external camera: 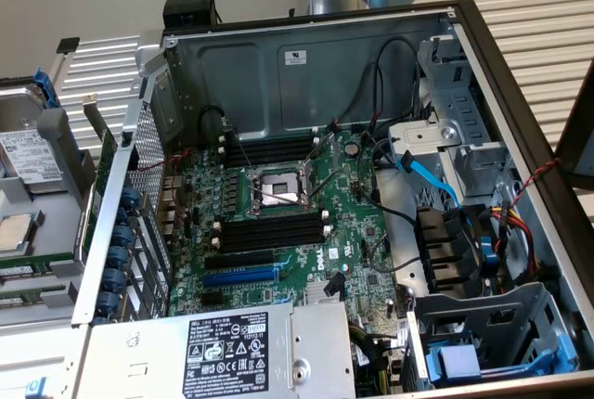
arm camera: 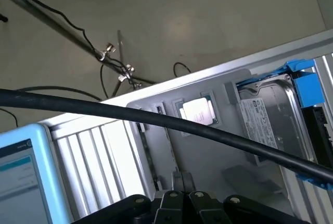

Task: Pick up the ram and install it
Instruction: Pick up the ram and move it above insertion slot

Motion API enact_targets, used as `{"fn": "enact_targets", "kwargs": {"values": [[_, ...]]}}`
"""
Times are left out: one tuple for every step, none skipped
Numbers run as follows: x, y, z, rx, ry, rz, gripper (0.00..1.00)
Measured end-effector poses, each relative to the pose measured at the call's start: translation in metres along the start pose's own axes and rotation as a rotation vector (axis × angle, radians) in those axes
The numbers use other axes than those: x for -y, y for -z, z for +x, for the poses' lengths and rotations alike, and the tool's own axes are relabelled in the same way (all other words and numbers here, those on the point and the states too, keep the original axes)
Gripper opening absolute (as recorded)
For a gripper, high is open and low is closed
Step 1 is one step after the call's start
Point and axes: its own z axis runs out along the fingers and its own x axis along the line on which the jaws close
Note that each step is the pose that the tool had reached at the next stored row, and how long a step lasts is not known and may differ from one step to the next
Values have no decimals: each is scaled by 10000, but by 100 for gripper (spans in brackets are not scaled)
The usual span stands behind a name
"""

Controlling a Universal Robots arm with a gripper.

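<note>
1. My pincer (arm camera: 181, 190) shows as black links hanging over the grey tray (arm camera: 218, 166). I cannot tell whether it stands wide or narrow.
2. The ram (arm camera: 148, 153) stands on edge in a narrow slot of that tray. It is a thin dark strip just beside the processor chip (arm camera: 197, 110), on the side away from the hard drive (arm camera: 270, 125).
3. The ram is apart from my pincer, and one of its ends lies nearer my pincer than the processor chip does.
4. A thick black cable (arm camera: 104, 110) crosses between my wrist and the processor chip.
5. In the exterior view the open computer case (external camera: 306, 65) lies well apart from the processor chip, and the black memory slots (external camera: 269, 232) on its motherboard (external camera: 357, 232) are bare.
</note>
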Motion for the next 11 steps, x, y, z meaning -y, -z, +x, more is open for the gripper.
{"fn": "enact_targets", "kwargs": {"values": [[13, 1, -4, -5, 82, -1, 11], [26, 1, -8, -8, 163, -1, 11], [38, 1, -12, -13, 254, -1, 11], [47, 2, -15, -17, 353, -1, 11], [53, 1, -18, -22, 481, 0, 11], [56, 1, -19, -29, 622, 1, 11], [57, 1, -19, -36, 791, 1, 11], [58, 1, -18, -46, 970, 0, 11], [58, 2, -18, -55, 1151, -1, 11], [59, 2, -18, -63, 1332, -1, 11], [59, 2, -18, -72, 1516, -1, 11]]}}
